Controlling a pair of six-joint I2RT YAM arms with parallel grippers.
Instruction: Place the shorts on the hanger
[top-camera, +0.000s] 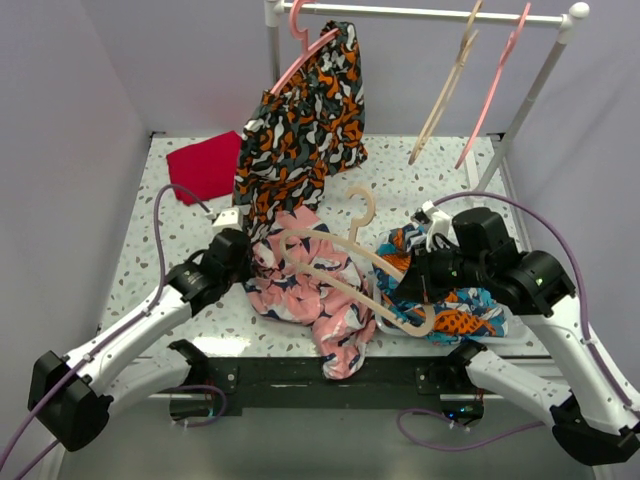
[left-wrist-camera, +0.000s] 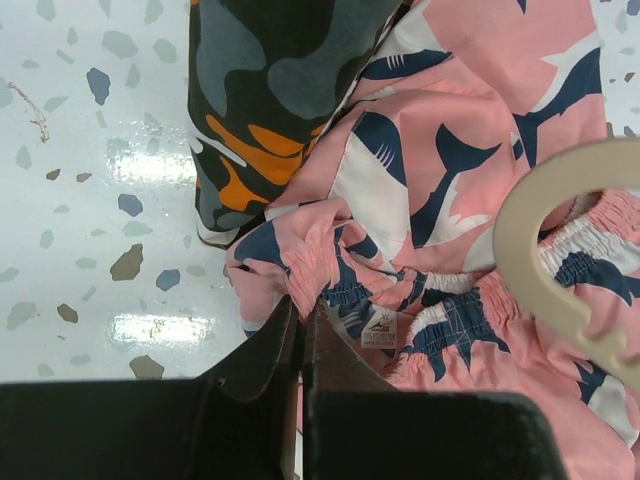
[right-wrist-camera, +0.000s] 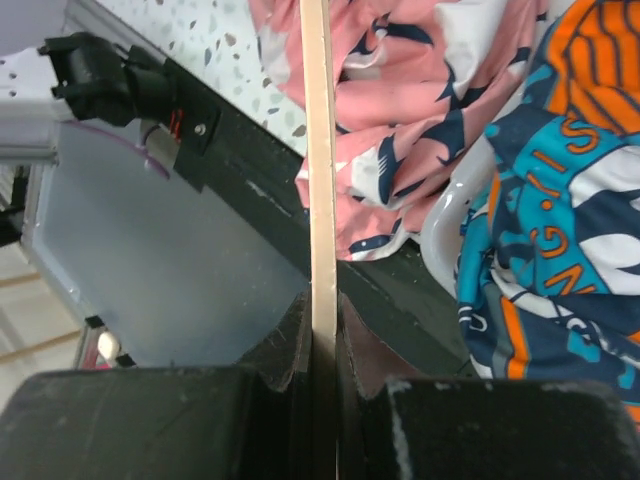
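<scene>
The pink shorts (top-camera: 320, 300) with navy-and-white print lie crumpled at the table's front middle, one leg hanging over the near edge. The beige hanger (top-camera: 340, 265) is held above them, its hook (top-camera: 362, 205) pointing to the back. My left gripper (top-camera: 250, 262) is at the shorts' left edge; in the left wrist view it (left-wrist-camera: 300, 320) is shut on a fold of the elastic waistband (left-wrist-camera: 330, 280), with the hanger's rounded end (left-wrist-camera: 530, 250) hovering above the fabric to the right. My right gripper (right-wrist-camera: 323, 320) is shut on the hanger's thin bar (right-wrist-camera: 320, 150), with the shorts (right-wrist-camera: 400, 120) behind it.
An orange-black-white garment (top-camera: 300, 130) hangs on a pink hanger from the rail (top-camera: 420, 12), down to the table by my left gripper. A beige hanger (top-camera: 445, 90) and a pink one (top-camera: 495, 85) hang there too. A red cloth (top-camera: 205, 165) lies back left. A blue-orange cloth (top-camera: 460, 305) lies under my right arm.
</scene>
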